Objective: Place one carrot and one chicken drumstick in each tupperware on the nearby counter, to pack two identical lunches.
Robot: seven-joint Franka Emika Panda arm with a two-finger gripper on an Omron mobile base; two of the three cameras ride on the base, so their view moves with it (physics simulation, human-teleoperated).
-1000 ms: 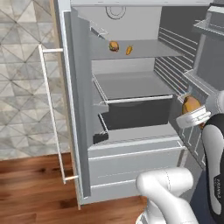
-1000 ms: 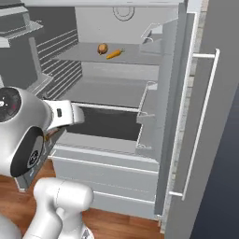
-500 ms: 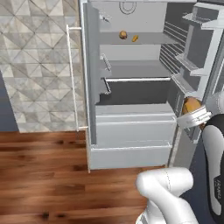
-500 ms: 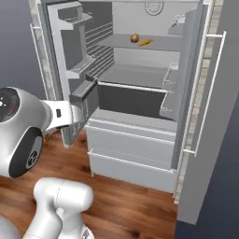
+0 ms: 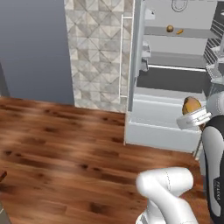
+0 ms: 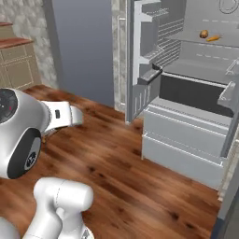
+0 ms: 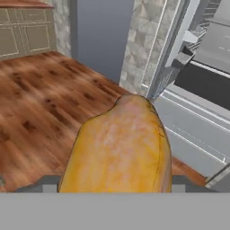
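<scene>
While the claw (image 7: 117, 191) grips the chicken drumstick (image 7: 119, 146), which juts out ahead of it, with the counter (image 7: 24, 3) far off beyond, a jolt could shake the rounded meat loose.

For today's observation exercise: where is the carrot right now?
The carrot lies on the open fridge's upper shelf, just right of a small round brown item.
</scene>
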